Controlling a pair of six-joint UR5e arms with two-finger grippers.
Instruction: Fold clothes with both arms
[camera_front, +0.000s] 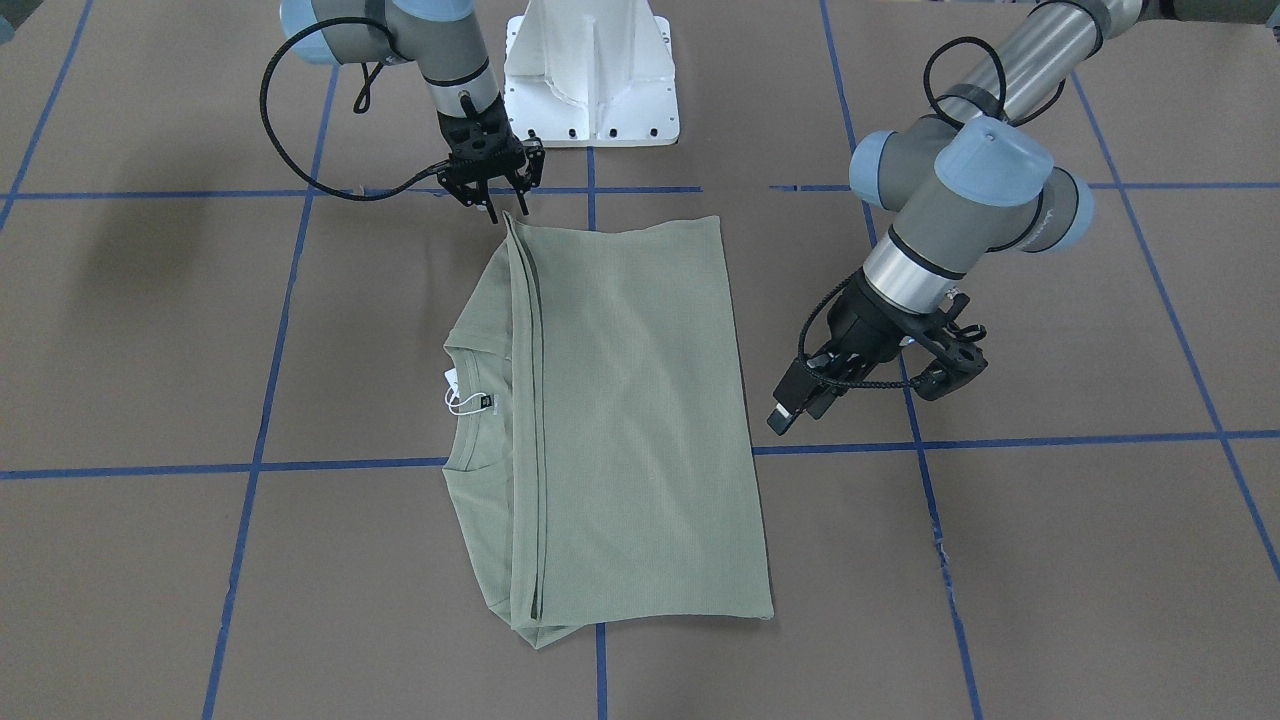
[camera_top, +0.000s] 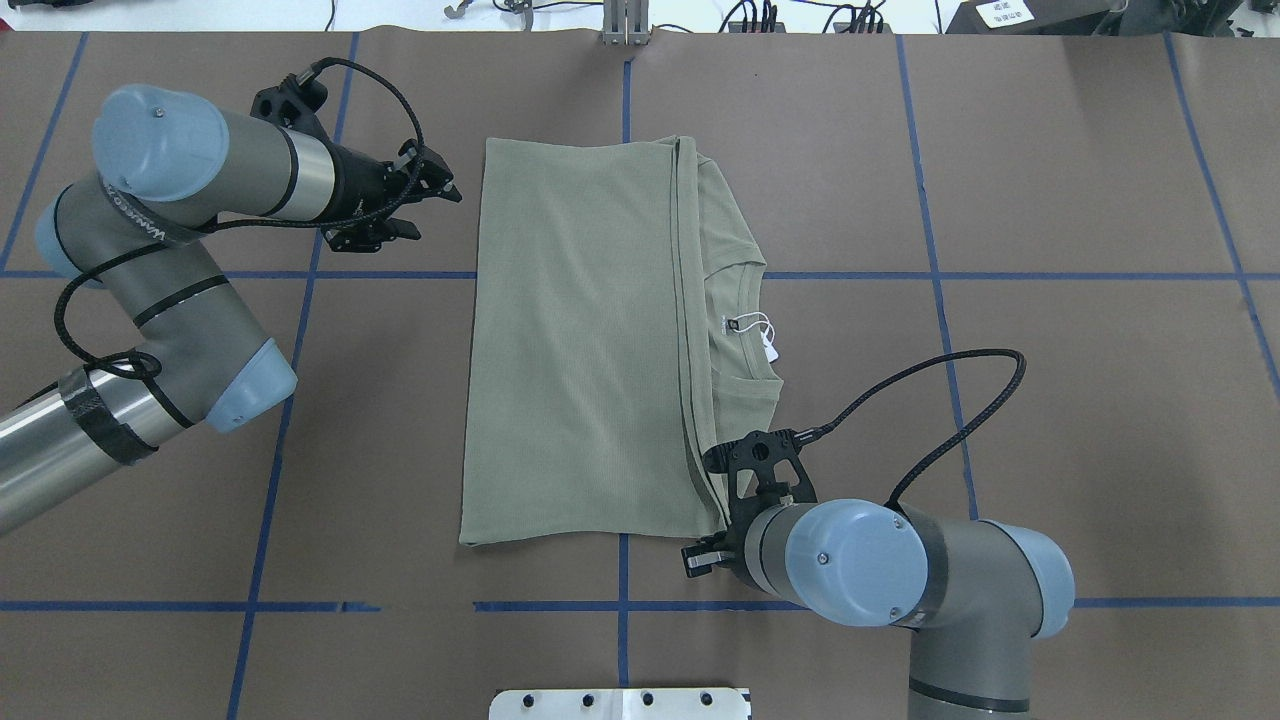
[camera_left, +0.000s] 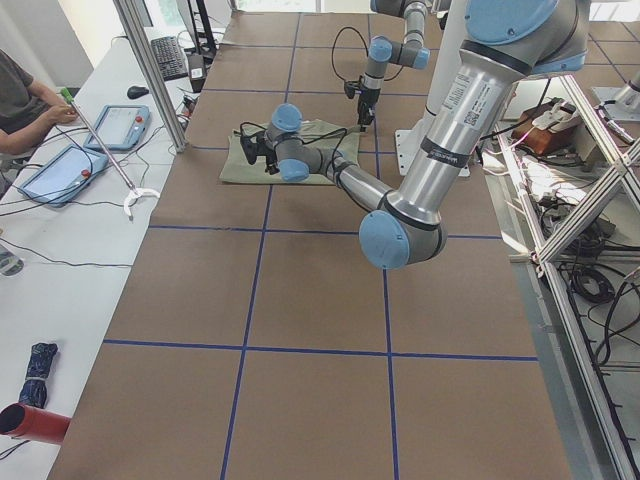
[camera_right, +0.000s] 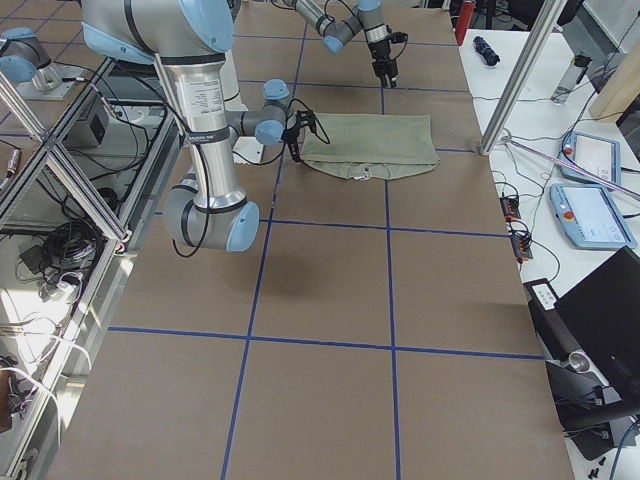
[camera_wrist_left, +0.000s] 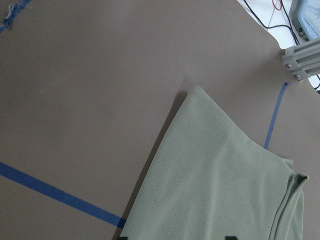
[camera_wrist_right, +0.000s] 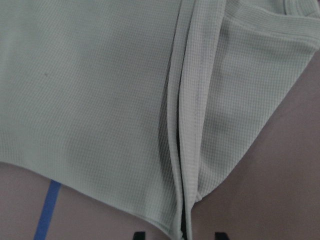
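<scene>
Shirt (camera_top: 580, 340), sage green and folded into a rough rectangle, lies at the centre of the overhead view on the brown table (camera_top: 1050, 350). Its round neck and white hang tag (camera_top: 766, 336) sit toward the frame's right. The left gripper (camera_top: 432, 210) hovers just off the shirt's upper left corner, jaws apart and holding nothing. The right gripper (camera_front: 505, 205) points down at the shirt's lower right corner in that view. Its wrist camera shows both fingertips spread, with the end of the folded edge between them, unclamped.
</scene>
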